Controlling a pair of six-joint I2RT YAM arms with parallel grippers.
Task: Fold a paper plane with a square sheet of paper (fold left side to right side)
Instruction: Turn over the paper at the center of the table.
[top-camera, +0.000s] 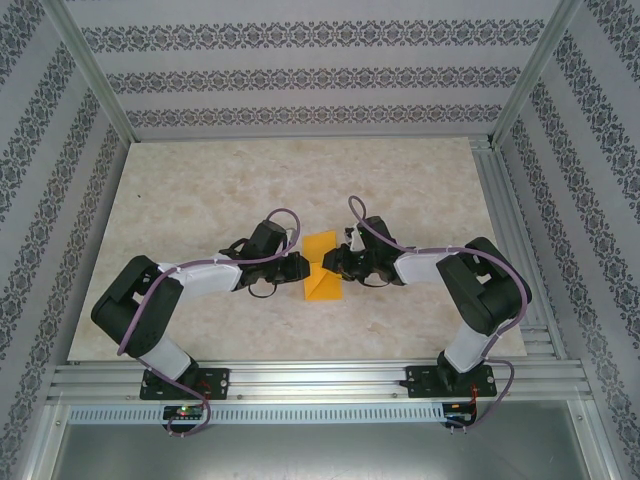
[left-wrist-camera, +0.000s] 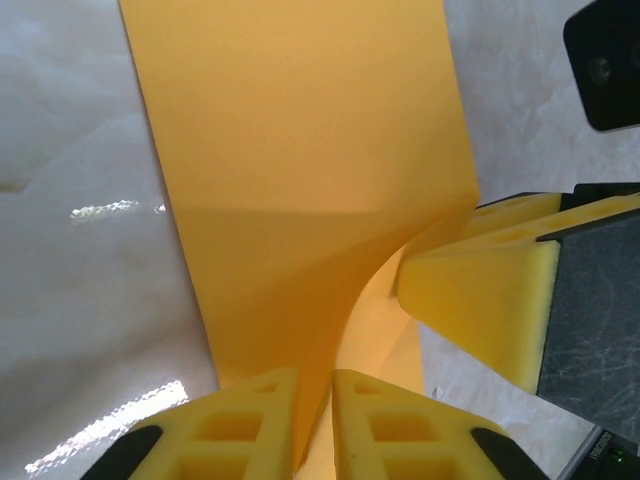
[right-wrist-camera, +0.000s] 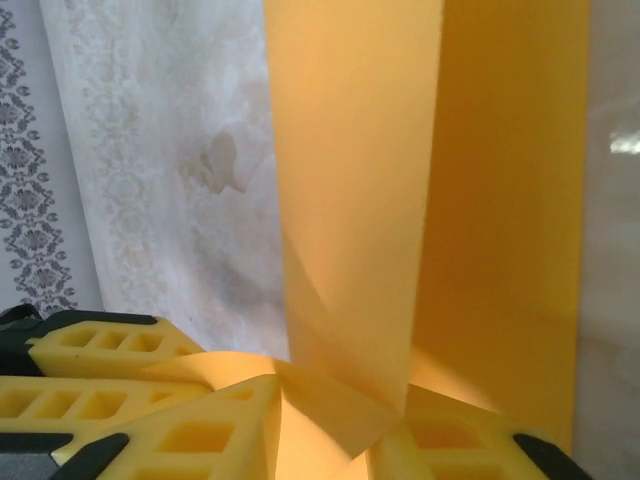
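The orange-yellow square sheet of paper lies at the table's middle between the two grippers, with one part raised off the table. My left gripper comes in from the left and is slightly open around the sheet's edge; in the left wrist view the paper runs down into the thin slit between the fingers of the gripper. My right gripper faces it from the right. In its wrist view a folded paper flap rises from the wider gap of the right gripper, whose jaws stand apart.
The marble-patterned table stretches around the sheet, inside patterned walls. A right finger sits close beside the left gripper, and the left fingers show low at the left of the right wrist view. An aluminium rail borders the near edge.
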